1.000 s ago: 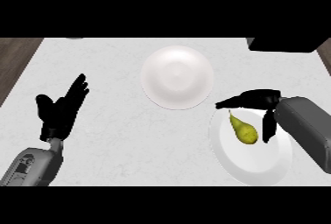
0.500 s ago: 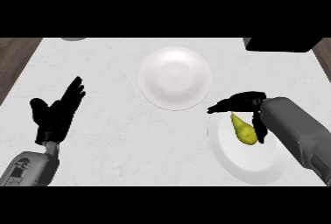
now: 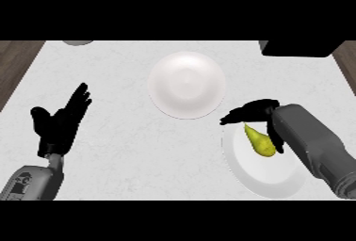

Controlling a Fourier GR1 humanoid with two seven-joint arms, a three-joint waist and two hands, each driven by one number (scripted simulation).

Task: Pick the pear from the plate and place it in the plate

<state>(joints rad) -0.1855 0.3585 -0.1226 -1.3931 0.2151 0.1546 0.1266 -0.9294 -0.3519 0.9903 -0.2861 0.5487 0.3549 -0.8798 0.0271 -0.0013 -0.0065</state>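
Observation:
A yellow-green pear (image 3: 259, 141) lies on the near right white plate (image 3: 268, 181), its narrow end pointing away from me. My right hand (image 3: 256, 111) arches over the pear's top, with the fingers (image 3: 234, 116) curved down at its left and the thumb (image 3: 278, 139) at its right. The hand is open and not closed round the fruit. A second white plate (image 3: 188, 84) sits bare at the middle back of the counter. At the left, my left hand (image 3: 61, 123) rests open with fingers up.
A dark box (image 3: 300, 48) stands at the back right corner. A grey round object (image 3: 77, 42) shows at the back left edge. Brown wood borders the white counter on the left (image 3: 15, 66) and far right.
My right hand has crept left and lower over the pear. The pear has turned slightly and both plates have not moved. The left hand has shifted only slightly.

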